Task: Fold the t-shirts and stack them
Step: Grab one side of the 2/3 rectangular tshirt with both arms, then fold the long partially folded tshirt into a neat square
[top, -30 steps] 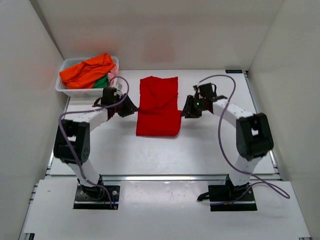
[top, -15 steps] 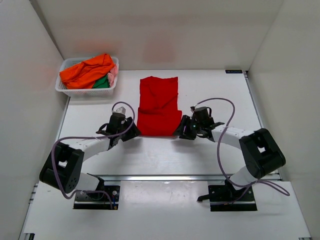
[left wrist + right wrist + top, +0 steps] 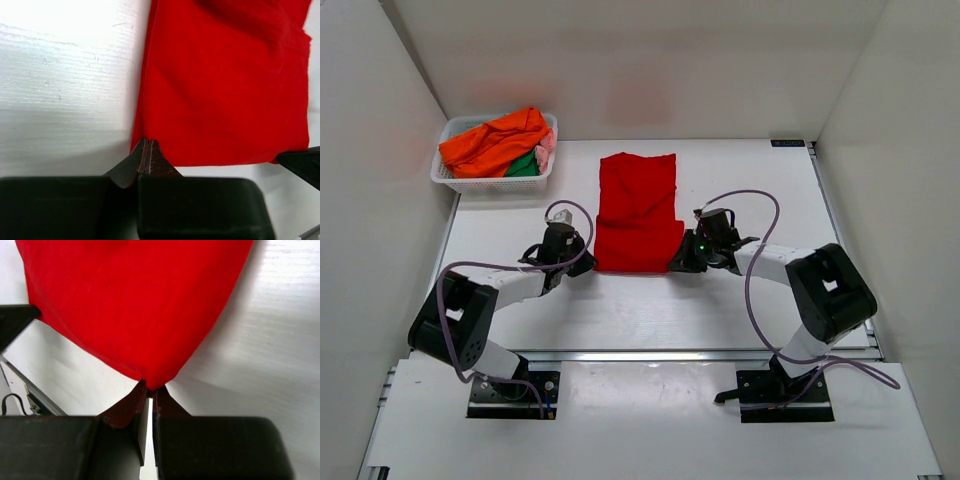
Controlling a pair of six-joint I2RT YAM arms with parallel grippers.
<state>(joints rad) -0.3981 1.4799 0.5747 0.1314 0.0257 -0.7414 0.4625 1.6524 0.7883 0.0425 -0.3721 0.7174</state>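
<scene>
The table [image 3: 750, 300] is the largest thing before me. It lies bare to the left and right of the cloth and along the near strip in front of my 2 bases. White walls [image 3: 880, 120] close it on the left, right and far sides.

The red t-shirt [image 3: 638, 215] lies flat mid-table as a folded strip running far to near, its near half a little wider than its far half. Its far edge stops short of the table's far edge. Its outline and place match what they were 1 second ago.

The basket [image 3: 492, 185] sits in the far-left corner, apart from the red cloth. An orange t-shirt [image 3: 495, 140] is heaped on top, with a green t-shirt [image 3: 523, 165] and a pink t-shirt [image 3: 546, 150] showing at its right side.

My left pincer [image 3: 148, 145] and right pincer [image 3: 150, 390] have moved most. 1 second ago they flanked the shirt's long sides about halfway along. Now they are low at its near hem (much as half a second ago, elbows drawn in slightly). The left one is clamped on the near-left corner and the right one on the near-right corner, each with cloth nipped at the fingertips.
</scene>
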